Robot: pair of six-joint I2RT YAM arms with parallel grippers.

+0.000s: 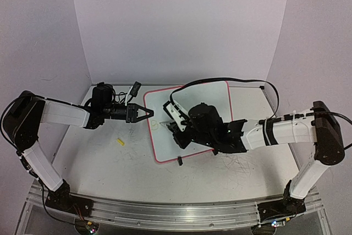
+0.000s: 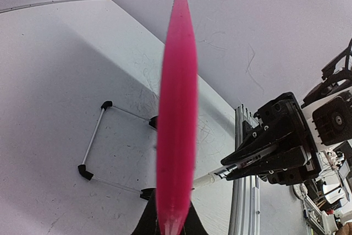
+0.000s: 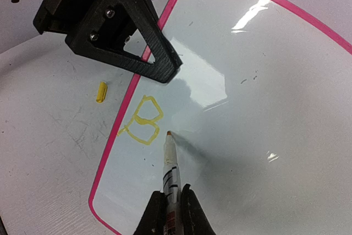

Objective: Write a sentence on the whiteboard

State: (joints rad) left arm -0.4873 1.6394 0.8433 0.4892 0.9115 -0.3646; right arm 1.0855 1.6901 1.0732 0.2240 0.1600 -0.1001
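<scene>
Since much of the board is covered by the right arm (image 1: 286,127) in the top view, the writing can be read only from the right wrist view. Of the sentence (image 3: 142,127), a single yellow "B" is seen, near the left rim of the whiteboard (image 3: 253,136), which sits mid-table. The marker (image 3: 171,163) is clamped between the closed fingers of the right gripper (image 3: 171,207), tip at the board just right of the B. Its rear barrel is cut off by the frame.

The board's left rim is pinched by the closed left gripper (image 1: 148,114). In the left wrist view that rim is only a blurred pink streak, and the fingers are mostly cropped. A wire frame (image 2: 94,136) with black corners is seen beside it, and what it belongs to cannot be told. A yellow cap (image 3: 101,92) lies on the table (image 3: 49,152), apart from the board.
</scene>
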